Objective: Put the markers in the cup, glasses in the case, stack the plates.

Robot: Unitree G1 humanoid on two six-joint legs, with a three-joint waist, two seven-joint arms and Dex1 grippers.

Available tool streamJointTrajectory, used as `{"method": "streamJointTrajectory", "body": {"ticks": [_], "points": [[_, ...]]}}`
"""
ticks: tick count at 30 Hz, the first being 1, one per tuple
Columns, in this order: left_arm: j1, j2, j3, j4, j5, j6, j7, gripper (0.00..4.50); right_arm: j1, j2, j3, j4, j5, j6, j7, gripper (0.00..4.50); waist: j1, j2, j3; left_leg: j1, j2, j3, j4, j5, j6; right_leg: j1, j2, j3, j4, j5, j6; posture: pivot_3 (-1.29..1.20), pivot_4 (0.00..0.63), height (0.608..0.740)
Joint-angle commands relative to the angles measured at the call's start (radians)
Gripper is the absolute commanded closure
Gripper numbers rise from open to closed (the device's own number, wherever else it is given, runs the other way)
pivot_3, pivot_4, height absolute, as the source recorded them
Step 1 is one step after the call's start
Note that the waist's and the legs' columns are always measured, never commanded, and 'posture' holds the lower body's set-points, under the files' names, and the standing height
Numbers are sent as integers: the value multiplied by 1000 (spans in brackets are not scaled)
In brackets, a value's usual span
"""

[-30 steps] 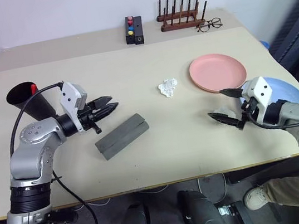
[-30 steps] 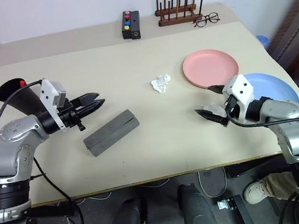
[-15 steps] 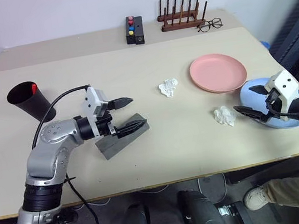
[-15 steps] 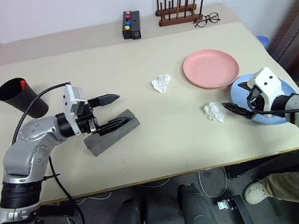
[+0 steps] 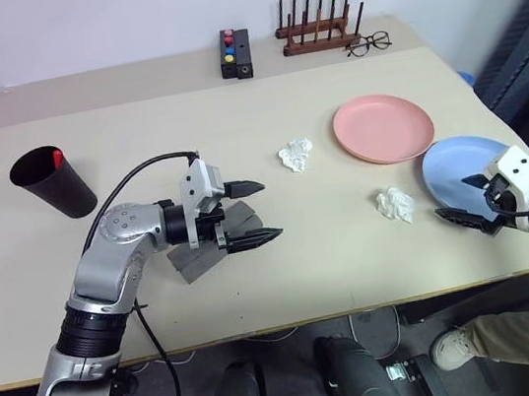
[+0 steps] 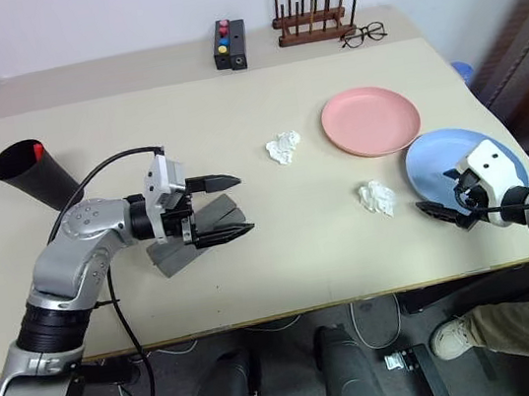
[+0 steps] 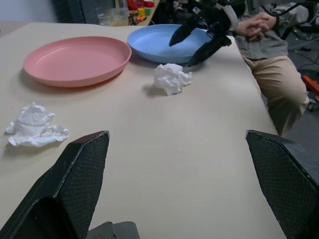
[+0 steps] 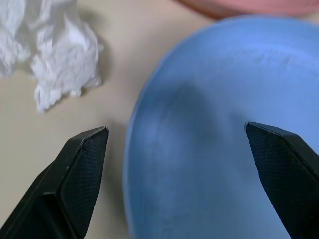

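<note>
My left gripper is open, pointing right, its fingers above and just past the right end of the closed grey case. Near the table's right edge, my right gripper stands open at the near-left rim of the light blue plate, which also shows between its fingers in the right wrist view. The pink plate lies beyond it, separate. The dark cup stands at far left with a red-capped marker inside. The sunglasses are out of view.
Two crumpled white tissues lie mid-table. At the back are a black button box, a wooden peg rack and wire-rimmed eyeglasses. A seated person's legs are beyond the table's near edge, at the right.
My left gripper swung right over the case and opened wide. My right gripper moved right from the near tissue to the blue plate's rim, leaving that tissue uncovered on the table.
</note>
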Motion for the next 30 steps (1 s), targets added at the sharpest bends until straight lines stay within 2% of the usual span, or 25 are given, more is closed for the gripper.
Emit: {"method": "streamJointTrajectory", "body": {"ticks": [1, 8, 9, 11, 18, 30], "points": [[1, 13, -9, -20, 1, -26, -32, 26, 3, 3, -19, -39, 12, 2, -4, 0, 0, 0, 0, 0, 0, 0, 0, 0, 0, 0, 0, 0, 0, 0, 0, 0, 150, 740], [-5, 31, -20, -9, -1, -37, -85, 26, 0, 19, 1, -44, 1, 13, -20, 0, -1, 0, 0, 0, 0, 0, 0, 0, 0, 0, 0, 0, 0, 0, 0, 0, 150, 740], [-8, 34, -24, -4, 2, -41, -95, 3, -3, 21, 5, -41, -1, 12, -21, 258, -1, 0, 0, 0, 0, 0, 0, 0, 0, 0, 0, 0, 0, 0, 0, 0, 150, 740], [-16, 36, -29, 9, 6, -49, -112, 0, -7, 25, 11, -33, -4, 12, -23, 862, -1, 0, 0, 0, 0, 0, 0, 0, 0, 0, 0, 0, 0, 0, 0, 0, 150, 740], [-43, 30, -31, 42, 17, -68, -136, 0, -22, 33, 30, -6, -12, 2, -26, 4394, -4, -1, 0, 0, 0, 0, 0, 0, 0, 0, 0, 0, 0, 0, 0, 0, 150, 740], [-58, 11, -32, 68, 34, -86, -135, 0, -60, 10, 39, 12, -107, -46, -121, 4458, -1, -2, -1, 0, 0, 0, 1, 0, 0, 1, 0, 0, 0, 0, 0, 0, 150, 740]]}}
